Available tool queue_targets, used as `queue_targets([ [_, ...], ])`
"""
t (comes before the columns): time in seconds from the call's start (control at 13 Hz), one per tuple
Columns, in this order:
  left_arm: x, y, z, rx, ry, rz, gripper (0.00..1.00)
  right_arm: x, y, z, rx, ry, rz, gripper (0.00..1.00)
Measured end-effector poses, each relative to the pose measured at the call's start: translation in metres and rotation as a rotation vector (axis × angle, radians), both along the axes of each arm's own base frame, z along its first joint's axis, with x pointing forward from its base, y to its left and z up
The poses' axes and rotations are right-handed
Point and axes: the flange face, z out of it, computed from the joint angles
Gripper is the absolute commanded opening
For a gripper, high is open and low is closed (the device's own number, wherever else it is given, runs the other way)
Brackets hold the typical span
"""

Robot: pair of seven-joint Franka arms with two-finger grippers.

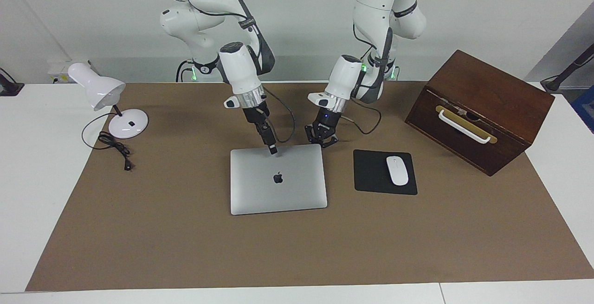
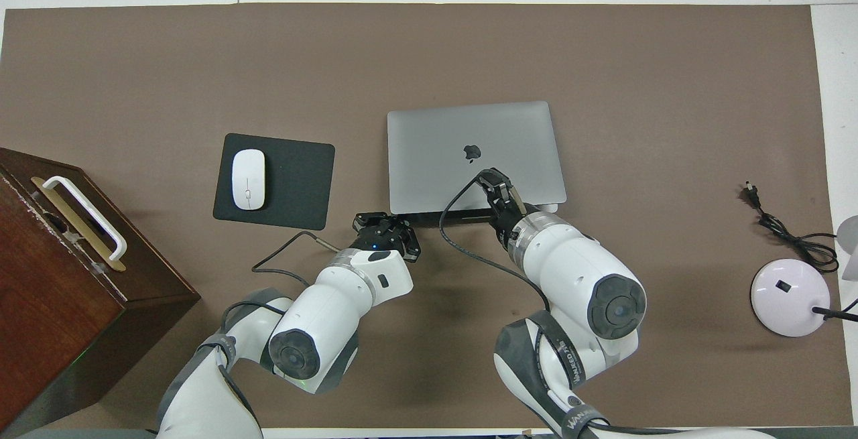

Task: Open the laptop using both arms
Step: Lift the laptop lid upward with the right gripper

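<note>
Left tool pinched closed, right tool open, both empty: right tool [image 1: 273,150] on laptop [image 1: 278,181] lid, left tool [image 1: 321,139] at its corner. Brown-matted white worktop [image 1: 185,239], white wall. One laptop, mid-worktop; two arms.

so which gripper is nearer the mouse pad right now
The left. The left gripper sits at the laptop's corner on the side facing the mouse pad; the right gripper is over the lid, toward the right arm's end.
</note>
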Motion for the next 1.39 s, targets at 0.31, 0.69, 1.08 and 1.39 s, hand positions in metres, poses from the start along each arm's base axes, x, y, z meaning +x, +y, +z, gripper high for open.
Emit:
queue_targets([
  [0.31,0.000,0.000,0.000,0.000,0.000,0.000,0.00,0.005,0.014,0.007,0.028,-0.008,-0.012,0.94],
  [0.69,0.000,0.000,0.000,0.000,0.000,0.000,0.00,0.015,0.031,-0.004,0.034,0.004,-0.008,0.94],
  [1.08,0.000,0.000,0.000,0.000,0.000,0.000,0.00,0.023,0.028,-0.008,0.033,0.006,-0.020,0.94],
  [1.39,0.000,0.000,0.000,0.000,0.000,0.000,0.00,0.031,0.021,-0.005,0.032,-0.006,-0.027,0.94],
])
